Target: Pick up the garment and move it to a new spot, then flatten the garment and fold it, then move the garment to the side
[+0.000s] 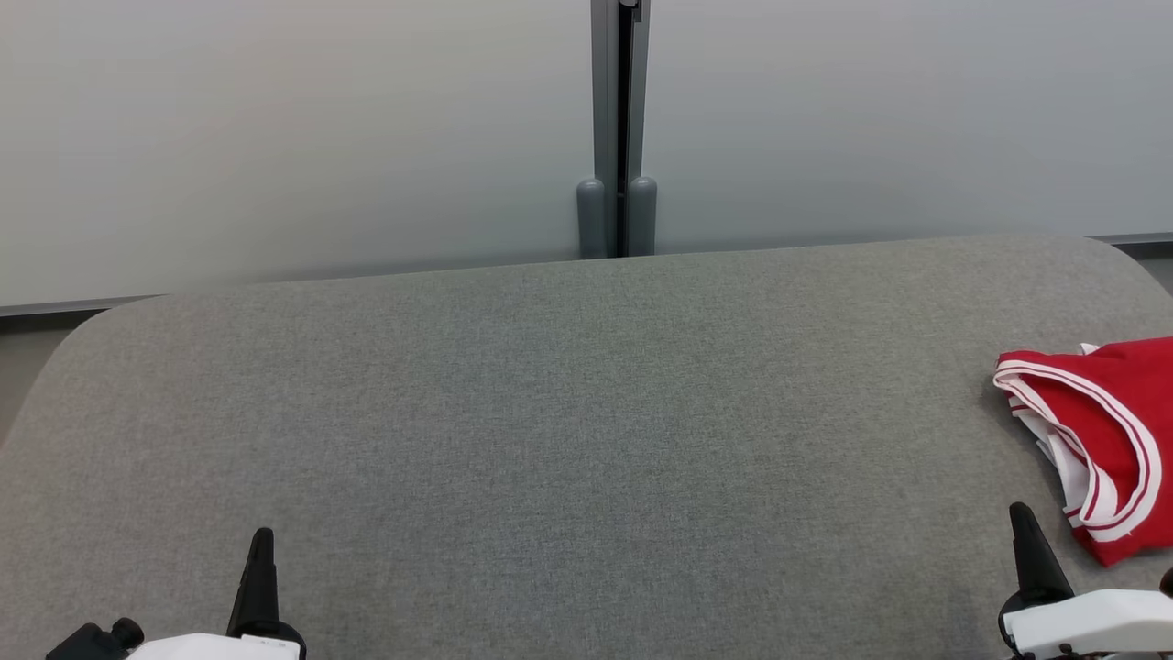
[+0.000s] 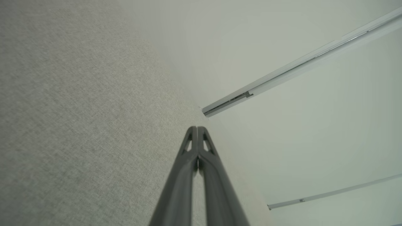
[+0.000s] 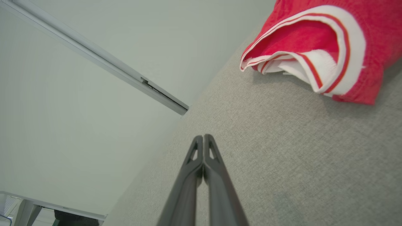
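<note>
Grey tabletop (image 1: 586, 385), red garment (image 1: 1113, 412) beside right hand (image 1: 1020, 513) — it and left hand (image 1: 263, 539) closed, empty.

Red fabric garment (image 1: 1123, 403) w/ broad white trim bands, each edged by thin red stripes, lies bunched on the grey cloth-covered table (image 1: 550, 412), at the table's right side. It is not flat but loosely folded over itself, layers stacked. The striped openings face the table's centre, w/ white inner fabric showing btwn the folds. Its right part is cut off by the head view's edge.
</note>
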